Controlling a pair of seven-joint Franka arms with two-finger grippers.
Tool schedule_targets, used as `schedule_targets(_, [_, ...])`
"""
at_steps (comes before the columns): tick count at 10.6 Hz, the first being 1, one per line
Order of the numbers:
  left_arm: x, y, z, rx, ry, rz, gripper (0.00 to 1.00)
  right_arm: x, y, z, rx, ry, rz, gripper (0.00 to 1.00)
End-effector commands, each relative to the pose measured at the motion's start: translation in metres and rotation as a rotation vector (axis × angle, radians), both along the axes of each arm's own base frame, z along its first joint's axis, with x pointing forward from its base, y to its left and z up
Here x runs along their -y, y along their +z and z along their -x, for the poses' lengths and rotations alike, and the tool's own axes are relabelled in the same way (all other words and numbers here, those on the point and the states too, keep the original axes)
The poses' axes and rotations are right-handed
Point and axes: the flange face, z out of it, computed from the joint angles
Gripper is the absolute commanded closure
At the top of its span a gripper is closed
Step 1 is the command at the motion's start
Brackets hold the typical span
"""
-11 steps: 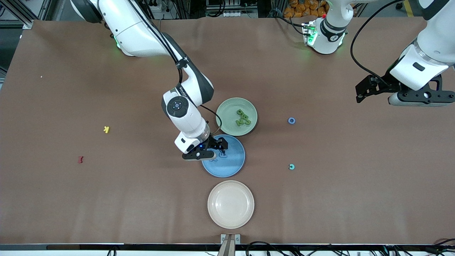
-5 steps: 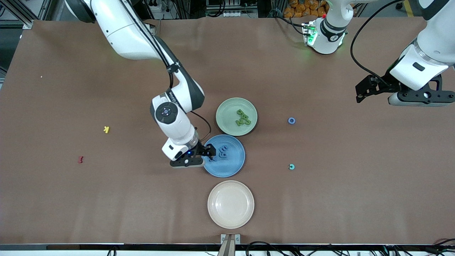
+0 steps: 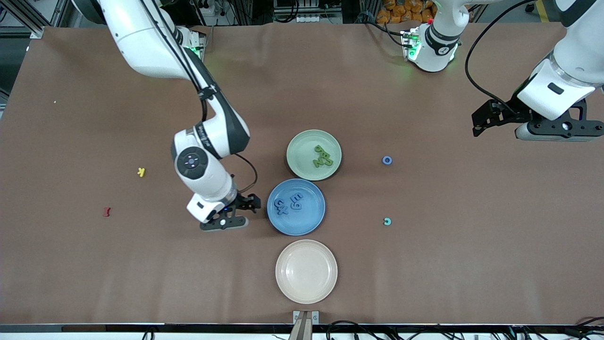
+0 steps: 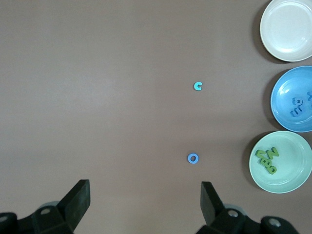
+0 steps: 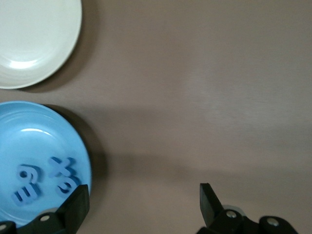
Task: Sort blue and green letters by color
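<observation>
The big brown counter (image 3: 424, 264) holds three plates in a row near its middle. The cream plate (image 3: 306, 271) is nearest the front camera and has nothing in it. The blue plate (image 3: 296, 207) is next, and the green plate (image 3: 314, 155) is farthest from the camera, just beside the blue one. The right gripper (image 3: 242, 211) hangs low over the bare counter just beside the blue plate, toward the right arm's end, and its jaws are wide and hold nothing. The left gripper (image 3: 486, 123) waits up high over the left arm's end of the counter, its jaws wide and holding nothing too. A small pile of blue letters (image 3: 288, 204) lies in the blue plate. A small pile of green letters (image 3: 322, 156) lies in the green plate. A blue ring letter (image 3: 387, 160) and a teal C (image 3: 387, 221) lie on the counter toward the left arm's end, well apart from the plates. A yellow K (image 3: 141, 172) and a dark red letter (image 3: 107, 212) lie toward the right arm's end.
</observation>
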Motion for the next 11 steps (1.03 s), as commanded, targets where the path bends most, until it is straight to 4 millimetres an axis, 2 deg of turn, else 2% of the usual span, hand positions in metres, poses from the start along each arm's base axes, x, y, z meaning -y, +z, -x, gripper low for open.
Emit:
schedule_targets(1, [-0.001,0.004,0.001,0.0,-0.008,-0.02,0.0,0.034,0.047,0.002,-0.051,0.079,0.031,0.0])
schedule_targets(5, [-0.002,0.004,0.001,0.0,-0.007,-0.02,0.0,0.108,0.102,-0.005,-0.03,0.082,0.028,0.0])
schedule_targets(11, [-0.002,0.003,0.0,-0.002,-0.007,-0.019,0.0,0.191,0.161,-0.003,-0.018,0.029,0.045,0.0])
